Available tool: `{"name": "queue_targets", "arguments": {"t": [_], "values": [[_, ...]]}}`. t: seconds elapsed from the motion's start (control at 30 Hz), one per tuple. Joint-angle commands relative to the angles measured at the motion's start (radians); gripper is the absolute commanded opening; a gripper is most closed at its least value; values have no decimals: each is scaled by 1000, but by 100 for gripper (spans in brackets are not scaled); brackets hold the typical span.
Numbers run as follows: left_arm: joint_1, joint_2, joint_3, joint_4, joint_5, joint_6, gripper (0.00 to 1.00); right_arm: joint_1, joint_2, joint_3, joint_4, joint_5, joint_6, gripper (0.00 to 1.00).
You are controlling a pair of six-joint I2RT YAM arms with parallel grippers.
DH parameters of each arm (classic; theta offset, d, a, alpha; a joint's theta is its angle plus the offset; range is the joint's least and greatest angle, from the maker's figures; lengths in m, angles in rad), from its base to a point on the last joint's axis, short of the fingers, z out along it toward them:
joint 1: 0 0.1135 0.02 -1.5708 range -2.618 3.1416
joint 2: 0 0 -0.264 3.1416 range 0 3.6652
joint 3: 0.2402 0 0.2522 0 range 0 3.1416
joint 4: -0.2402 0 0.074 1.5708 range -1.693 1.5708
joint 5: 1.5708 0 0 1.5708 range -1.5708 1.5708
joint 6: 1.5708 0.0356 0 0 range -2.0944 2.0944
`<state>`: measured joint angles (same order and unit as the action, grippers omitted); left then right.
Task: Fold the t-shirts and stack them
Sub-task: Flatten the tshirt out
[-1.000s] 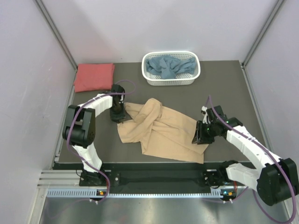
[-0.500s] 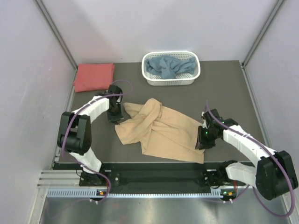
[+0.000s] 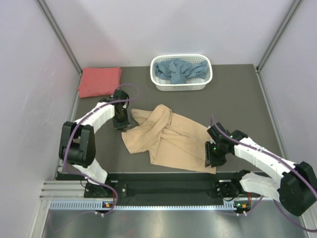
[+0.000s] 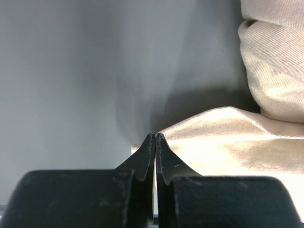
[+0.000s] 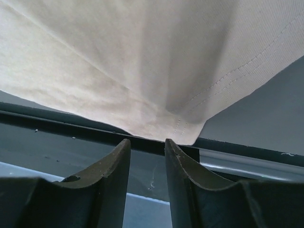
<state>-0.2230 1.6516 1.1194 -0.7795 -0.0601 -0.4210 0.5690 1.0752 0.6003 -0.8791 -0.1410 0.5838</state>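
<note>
Left wrist view: the left hand (image 4: 156, 137) is pinched shut on the tan t-shirt (image 4: 228, 137) edge. The right hand (image 5: 147, 142) is narrowly parted beside its hem corner. The shirt lies crumpled mid-surface (image 3: 237, 99).

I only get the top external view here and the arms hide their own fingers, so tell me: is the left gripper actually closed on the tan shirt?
Observer: The left wrist view shows the left gripper shut, tips together. A thin edge of the tan t-shirt appears to be pinched between them.
Operator: And the right gripper, is it holding the near corner?
Observer: No. The right wrist view shows the right gripper open. The shirt's hemmed corner lies just beyond its tips, not between them.
</note>
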Motion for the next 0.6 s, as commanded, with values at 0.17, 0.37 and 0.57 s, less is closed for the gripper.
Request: {"name": "queue_targets", "arguments": {"t": [0.17,0.37,0.57], "values": [[4,-65,8,-29,8,-13,0,32,54,-31,43,87,68,39],[4,-99,13,-43,19,-18,0,32,106,-37,78,135,71,41],[4,-133,-6,-47,34,-30,0,67,187,-40,127,162,74,38]]}}
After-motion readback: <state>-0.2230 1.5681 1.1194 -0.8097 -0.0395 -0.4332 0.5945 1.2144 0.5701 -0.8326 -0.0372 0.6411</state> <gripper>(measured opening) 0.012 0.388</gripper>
